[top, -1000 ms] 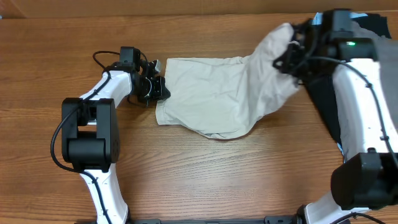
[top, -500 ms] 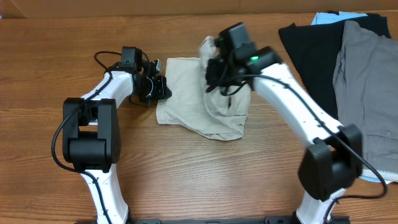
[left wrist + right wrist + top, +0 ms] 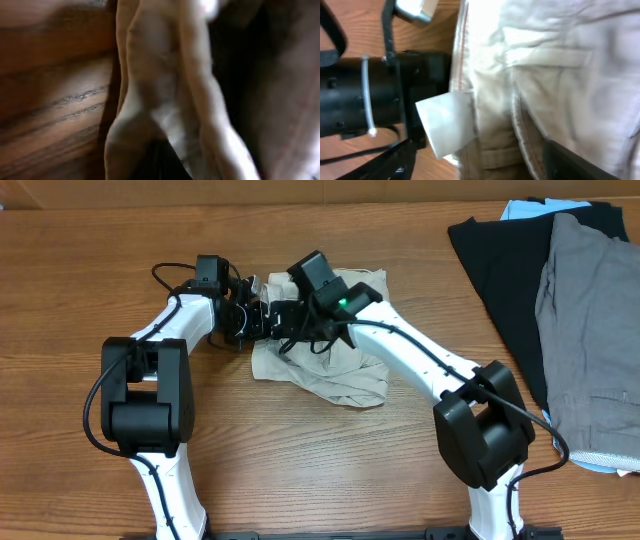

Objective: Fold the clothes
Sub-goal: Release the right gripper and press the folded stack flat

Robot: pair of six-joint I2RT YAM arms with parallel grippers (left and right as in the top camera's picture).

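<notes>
Gripping the khaki shorts (image 3: 350, 378), left end effector (image 3: 258, 320) clenched; right end effector (image 3: 477, 152) released above them

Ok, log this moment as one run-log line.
khaki shorts: doubled over on table | left gripper: jaws shut on shorts' left edge | right gripper: jaws open, above same edge
</notes>
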